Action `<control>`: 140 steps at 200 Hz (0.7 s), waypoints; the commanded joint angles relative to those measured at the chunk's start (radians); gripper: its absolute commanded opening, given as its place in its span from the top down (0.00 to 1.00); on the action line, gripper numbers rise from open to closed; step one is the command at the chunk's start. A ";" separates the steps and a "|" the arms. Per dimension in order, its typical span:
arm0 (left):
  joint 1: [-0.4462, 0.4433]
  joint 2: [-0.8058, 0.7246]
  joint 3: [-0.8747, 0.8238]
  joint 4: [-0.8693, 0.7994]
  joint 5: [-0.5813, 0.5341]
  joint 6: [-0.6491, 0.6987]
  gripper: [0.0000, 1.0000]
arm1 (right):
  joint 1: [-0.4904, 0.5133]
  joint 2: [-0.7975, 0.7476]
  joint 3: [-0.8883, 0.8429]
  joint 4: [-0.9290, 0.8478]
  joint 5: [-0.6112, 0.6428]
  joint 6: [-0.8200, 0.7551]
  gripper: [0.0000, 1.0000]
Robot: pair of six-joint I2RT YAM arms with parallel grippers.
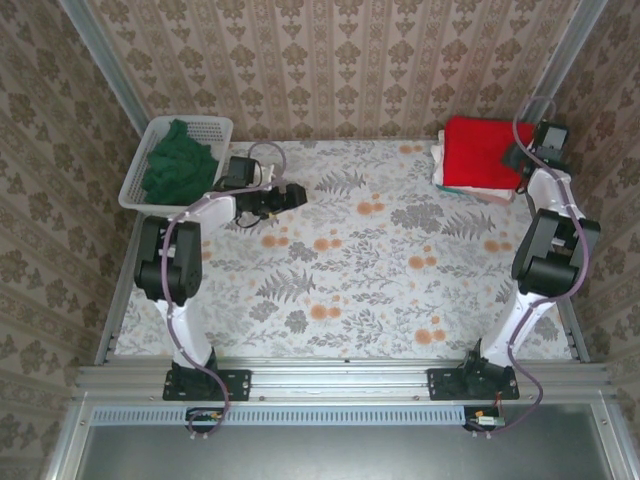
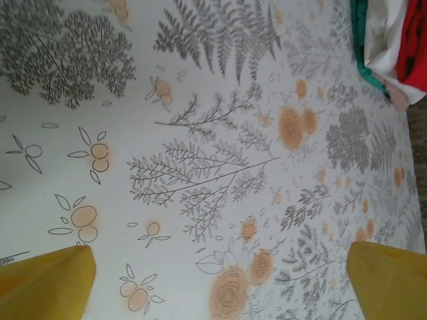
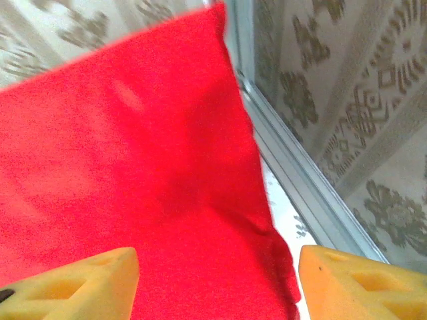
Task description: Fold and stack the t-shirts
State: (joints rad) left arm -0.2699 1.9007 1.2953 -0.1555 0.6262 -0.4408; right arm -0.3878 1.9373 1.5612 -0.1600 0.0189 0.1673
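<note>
Folded red t-shirt (image 1: 478, 150) atop the stack (image 1: 439, 166) (long side roughly left-right), left and right jaws apart

Damask-patterned walls (image 1: 330, 60) around a floral-clothed table (image 1: 350, 270), aluminium frame (image 1: 340, 375).

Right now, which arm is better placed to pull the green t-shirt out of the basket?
Left. The left end effector is open and empty over the table, next to the basket holding the green t-shirt. The right end effector is across the table, above the red t-shirt.
</note>
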 commanded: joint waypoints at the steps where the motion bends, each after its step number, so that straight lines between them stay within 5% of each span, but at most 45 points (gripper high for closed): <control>1: -0.008 -0.075 -0.011 -0.015 -0.050 0.035 0.00 | 0.052 -0.051 -0.066 0.162 -0.030 -0.021 0.35; 40: -0.008 -0.132 -0.026 -0.025 -0.088 0.055 0.00 | 0.142 0.085 0.087 0.127 -0.012 0.008 0.37; 85: -0.002 -0.182 -0.062 -0.068 -0.116 0.096 0.00 | 0.168 0.413 0.556 -0.255 0.144 0.020 0.37; 113: -0.002 -0.215 -0.082 -0.086 -0.141 0.113 0.00 | 0.158 0.601 0.866 -0.540 0.113 0.010 0.37; 140: -0.002 -0.250 -0.093 -0.087 -0.162 0.122 0.00 | 0.158 0.646 0.977 -0.609 0.059 -0.006 0.36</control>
State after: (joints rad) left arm -0.2737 1.7115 1.2163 -0.2192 0.4950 -0.3573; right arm -0.2260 2.5580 2.4374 -0.5621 0.0902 0.1673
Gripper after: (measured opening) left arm 0.997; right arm 0.632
